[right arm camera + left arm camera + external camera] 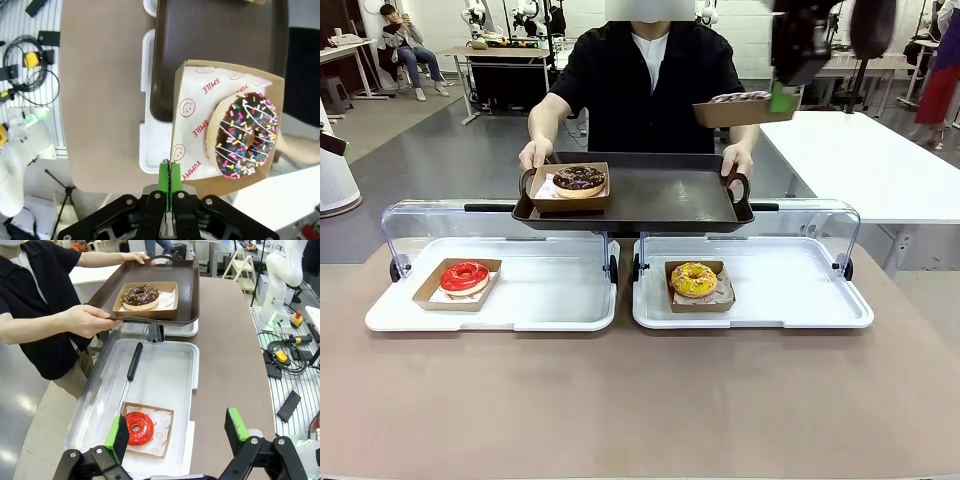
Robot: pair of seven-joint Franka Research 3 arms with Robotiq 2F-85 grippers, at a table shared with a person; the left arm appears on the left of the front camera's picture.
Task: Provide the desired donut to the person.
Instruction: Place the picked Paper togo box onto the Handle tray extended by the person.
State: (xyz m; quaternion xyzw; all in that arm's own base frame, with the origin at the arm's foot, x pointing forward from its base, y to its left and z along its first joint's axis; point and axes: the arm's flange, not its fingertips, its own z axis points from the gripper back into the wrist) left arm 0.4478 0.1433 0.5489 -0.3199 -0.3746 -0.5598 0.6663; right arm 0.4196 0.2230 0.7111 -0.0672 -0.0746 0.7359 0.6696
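The sprinkle donut's box [227, 135] is pinched by the right gripper [169, 186]; its sprinkles are seen from the wrist. The left gripper [177, 432] is held apart.

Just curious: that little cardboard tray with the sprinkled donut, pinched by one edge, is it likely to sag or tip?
Probably a little. The right end effector grips the cardboard tray by its thin rim alone, so it may flex. The sprinkled donut sits far from the grip, loose on paper, so it could slide if tilted.
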